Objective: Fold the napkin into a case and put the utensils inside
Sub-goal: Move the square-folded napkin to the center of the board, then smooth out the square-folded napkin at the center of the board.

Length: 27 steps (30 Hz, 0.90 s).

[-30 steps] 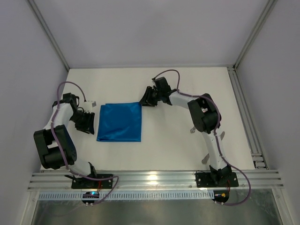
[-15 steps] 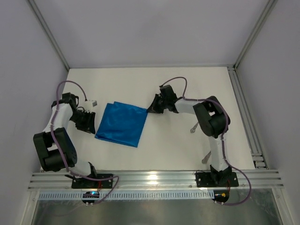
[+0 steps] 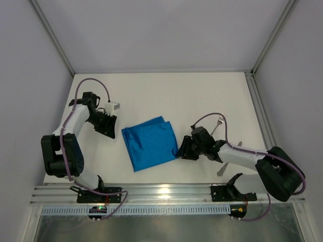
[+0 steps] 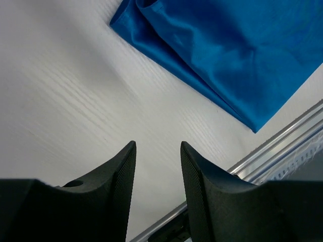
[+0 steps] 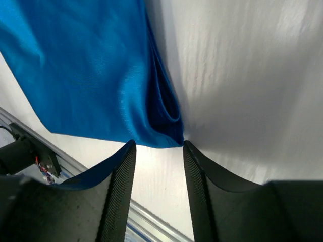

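The blue napkin (image 3: pixel 150 143) lies folded and skewed on the white table, its layered corner (image 5: pixel 166 126) right at my right gripper's tips. My right gripper (image 3: pixel 182 149) (image 5: pixel 157 143) is open and low at the cloth's right corner, with the napkin's corner between its fingertips. To the far left of the napkin, my left gripper (image 3: pixel 110 127) (image 4: pixel 157 145) stands open and empty above bare table, the napkin (image 4: pixel 227 55) ahead of it. A fork (image 3: pixel 218 123) lies beyond the right arm. A second silver utensil (image 3: pixel 222 170) is by the forearm.
The metal rail (image 3: pixel 166 190) runs along the table's near edge, also seen as the rail (image 4: pixel 282 146) close to the napkin's near corner. Frame posts and grey walls bound the table. The right arm (image 3: pixel 252 159) lies low across the near right.
The napkin slid toward the near right and turned with the right gripper at its corner. The right arm swung down to the near right. The left gripper moved back and right.
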Each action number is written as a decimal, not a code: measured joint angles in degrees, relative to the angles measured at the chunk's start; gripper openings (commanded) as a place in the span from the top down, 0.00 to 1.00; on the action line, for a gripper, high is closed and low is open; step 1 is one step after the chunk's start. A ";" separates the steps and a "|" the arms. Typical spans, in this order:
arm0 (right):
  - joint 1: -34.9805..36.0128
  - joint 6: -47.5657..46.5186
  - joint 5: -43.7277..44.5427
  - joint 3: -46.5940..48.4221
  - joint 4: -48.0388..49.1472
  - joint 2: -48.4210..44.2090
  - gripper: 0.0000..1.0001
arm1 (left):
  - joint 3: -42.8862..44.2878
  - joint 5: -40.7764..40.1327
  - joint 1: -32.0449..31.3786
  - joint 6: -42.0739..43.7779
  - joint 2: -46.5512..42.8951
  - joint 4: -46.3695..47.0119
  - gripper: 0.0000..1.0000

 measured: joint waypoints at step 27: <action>-10.43 -32.17 -4.90 47.19 -16.39 36.96 0.65 | 4.37 -4.39 -13.35 -3.96 13.20 15.78 0.50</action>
